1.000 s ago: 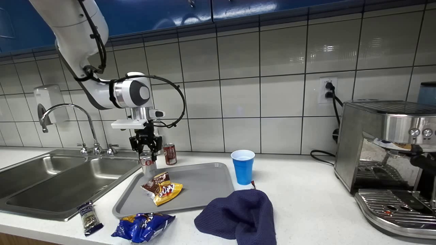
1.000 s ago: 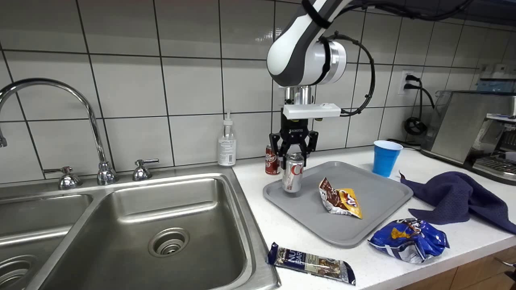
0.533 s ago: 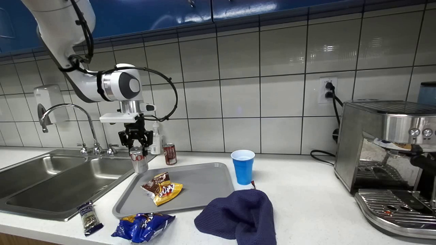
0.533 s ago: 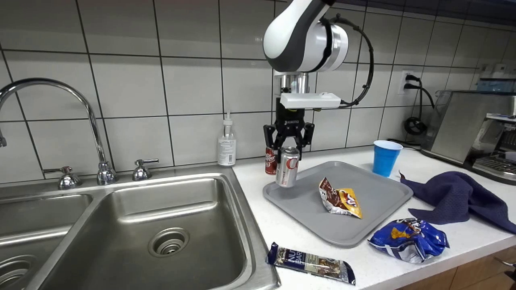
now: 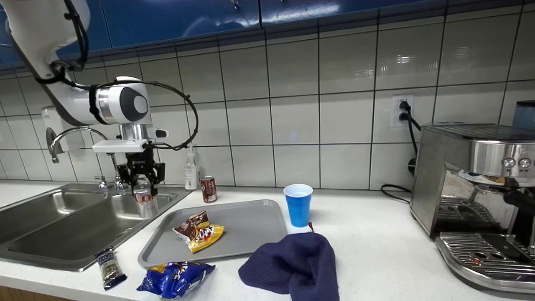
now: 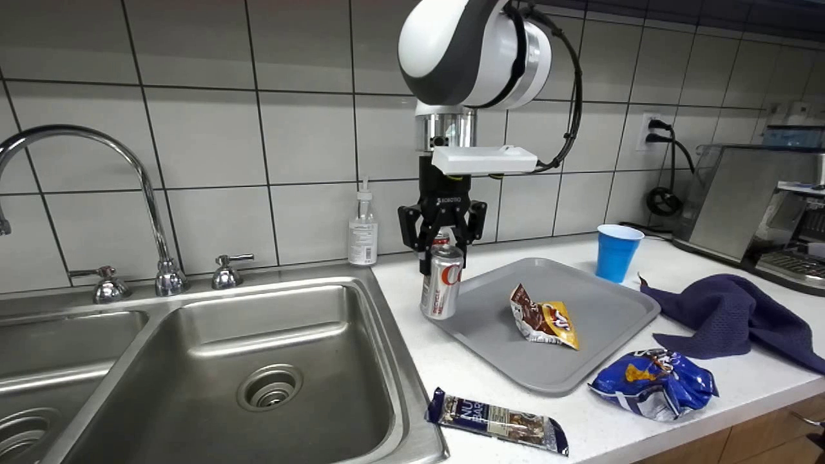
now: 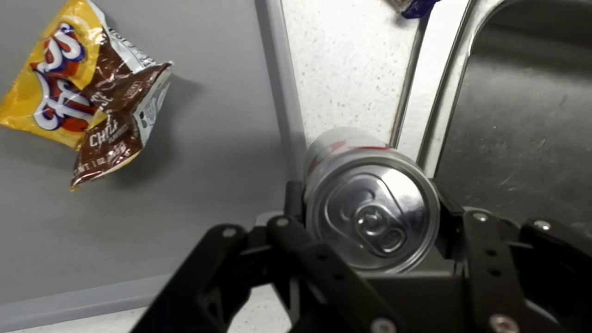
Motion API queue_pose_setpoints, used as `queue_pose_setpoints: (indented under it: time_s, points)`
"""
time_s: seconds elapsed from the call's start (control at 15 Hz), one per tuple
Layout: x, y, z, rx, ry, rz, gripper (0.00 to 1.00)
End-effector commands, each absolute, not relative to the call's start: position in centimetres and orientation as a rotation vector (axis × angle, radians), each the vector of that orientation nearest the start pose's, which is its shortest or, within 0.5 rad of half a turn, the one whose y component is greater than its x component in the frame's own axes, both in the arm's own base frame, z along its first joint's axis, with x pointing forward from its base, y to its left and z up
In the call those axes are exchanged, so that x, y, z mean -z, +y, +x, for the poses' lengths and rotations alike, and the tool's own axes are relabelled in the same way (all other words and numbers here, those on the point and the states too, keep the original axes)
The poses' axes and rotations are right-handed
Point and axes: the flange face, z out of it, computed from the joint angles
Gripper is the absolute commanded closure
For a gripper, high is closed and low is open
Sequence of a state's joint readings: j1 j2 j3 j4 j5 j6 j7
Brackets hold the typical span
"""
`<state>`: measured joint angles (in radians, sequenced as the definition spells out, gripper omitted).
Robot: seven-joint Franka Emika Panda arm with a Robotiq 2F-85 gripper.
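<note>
Silver can (image 6: 441, 290) is between the sink (image 6: 407, 374) on the left and the tray (image 6: 599, 316). The gripper (image 6: 444, 261) pinches the can's sides near its top, jaws partly apart. It looks smooth and might slip or dent, so hold there gently.

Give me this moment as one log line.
pincer: closed on silver can | yellow-brown bag: on gray tray | blue cup: upright, beside tray

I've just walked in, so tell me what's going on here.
The robot's gripper holds a silver can, roughly upright; it seems to hang over the counter between the gray tray and the sink. A yellow-and-brown chip bag lies on the tray. A blue bag and a nut bar lie on the counter.
</note>
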<state>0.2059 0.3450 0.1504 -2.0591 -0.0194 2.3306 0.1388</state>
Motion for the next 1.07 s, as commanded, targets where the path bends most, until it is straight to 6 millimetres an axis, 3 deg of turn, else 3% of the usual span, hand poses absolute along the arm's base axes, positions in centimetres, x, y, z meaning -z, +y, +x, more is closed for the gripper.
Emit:
queue_pose_setpoints:
  time_s: [0.0,0.4,1.0]
  points:
    - [-26.4,21.4,52.9,-0.097,-0.428,-3.099,0.62]
    - [-24.8,22.7,52.0,-0.096,-0.486,-3.123,0.62]
    - [-22.4,22.8,51.9,-0.126,-0.508,-3.134,0.62]
